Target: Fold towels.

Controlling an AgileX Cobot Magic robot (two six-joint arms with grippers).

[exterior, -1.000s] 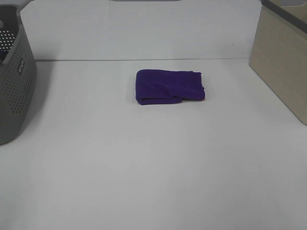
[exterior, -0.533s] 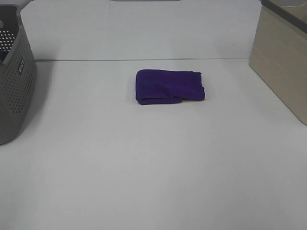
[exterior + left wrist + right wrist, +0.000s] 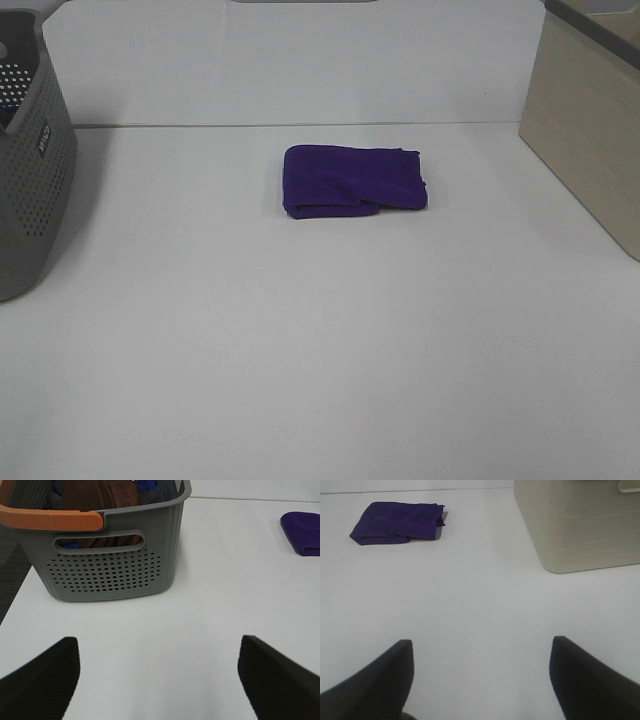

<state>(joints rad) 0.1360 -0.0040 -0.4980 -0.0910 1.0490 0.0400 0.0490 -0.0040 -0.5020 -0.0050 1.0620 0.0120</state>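
Observation:
A folded purple towel (image 3: 353, 180) lies on the white table toward the back middle. It also shows in the left wrist view (image 3: 303, 532) and in the right wrist view (image 3: 397, 523). A grey basket (image 3: 110, 555) at the left holds several more towels, brown and blue (image 3: 107, 494). My left gripper (image 3: 159, 680) is open and empty, well above the table near the basket. My right gripper (image 3: 482, 677) is open and empty near the beige bin. Neither arm shows in the exterior high view.
The grey perforated basket (image 3: 30, 170) with an orange handle (image 3: 50, 520) stands at the table's left edge. A beige bin (image 3: 590, 130) stands at the right, also in the right wrist view (image 3: 580, 525). A white wall backs the table.

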